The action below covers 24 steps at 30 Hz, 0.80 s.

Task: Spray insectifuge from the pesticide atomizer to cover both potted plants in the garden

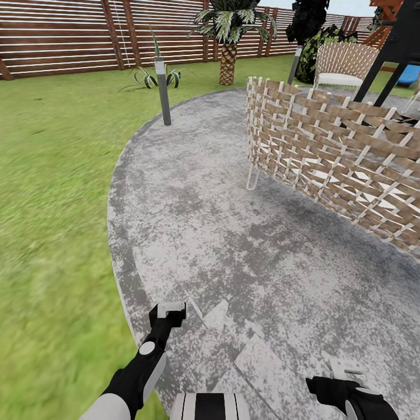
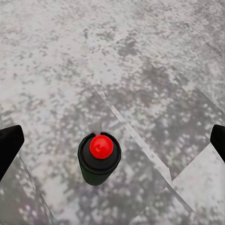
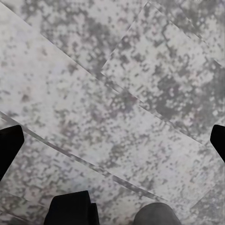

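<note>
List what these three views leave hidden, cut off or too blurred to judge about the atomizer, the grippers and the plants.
- Pesticide atomizer, left wrist view: seen from above at a slant, with the trigger out of sight.
- Left gripper: both fingers are cut by the picture's edges; its wrist hides the atomizer in the head view.
- Right gripper: fingers likewise cut off.
- Leafy rosette by the grey post, head view: too small to show a pot.

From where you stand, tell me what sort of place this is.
A back garden, most likely: a green lawn around a grey paved patio, a slatted wooden fence behind, and a woven chair.
</note>
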Motion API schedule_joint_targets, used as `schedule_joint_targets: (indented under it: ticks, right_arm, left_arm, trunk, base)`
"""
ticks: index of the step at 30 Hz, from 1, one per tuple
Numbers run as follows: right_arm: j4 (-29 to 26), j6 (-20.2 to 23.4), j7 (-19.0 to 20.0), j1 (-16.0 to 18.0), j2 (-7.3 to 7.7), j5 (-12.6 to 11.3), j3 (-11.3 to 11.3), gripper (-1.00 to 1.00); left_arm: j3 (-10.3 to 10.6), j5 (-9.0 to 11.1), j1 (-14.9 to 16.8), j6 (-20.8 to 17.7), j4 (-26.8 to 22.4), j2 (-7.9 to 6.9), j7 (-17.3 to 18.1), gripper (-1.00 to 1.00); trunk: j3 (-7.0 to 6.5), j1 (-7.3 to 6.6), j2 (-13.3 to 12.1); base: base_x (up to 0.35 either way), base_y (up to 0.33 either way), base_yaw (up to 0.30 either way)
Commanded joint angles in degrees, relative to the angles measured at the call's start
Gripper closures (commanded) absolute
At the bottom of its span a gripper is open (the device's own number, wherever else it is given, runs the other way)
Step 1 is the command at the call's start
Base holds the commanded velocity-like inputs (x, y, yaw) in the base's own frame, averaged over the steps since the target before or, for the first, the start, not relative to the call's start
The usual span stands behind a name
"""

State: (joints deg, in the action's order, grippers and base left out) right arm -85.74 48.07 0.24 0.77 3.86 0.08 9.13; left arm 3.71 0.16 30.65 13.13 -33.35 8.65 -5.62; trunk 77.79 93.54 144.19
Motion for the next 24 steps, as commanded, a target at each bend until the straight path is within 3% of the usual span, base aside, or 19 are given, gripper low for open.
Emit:
schedule_joint_targets:
  ticks: [1,24]
  right_arm:
    - [-0.05,0.27,0.03,0.02,0.01,0.01,0.01,-1.0]
    - [-0.05,0.27,0.02,0.02,-0.07,0.01,0.01,-1.0]
  left_arm:
    - [0.33,0.01,0.03,0.18,0.04,-0.04,-0.54,-1.0]
    - [0.33,0.01,0.03,0.15,0.04,-0.04,-0.54,-1.0]
  trunk:
    - [0.04,-0.01,0.01]
    - [0.04,-0.01,0.01]
  base:
    - [0.0,0.0,0.0]
    - [0.0,0.0,0.0]
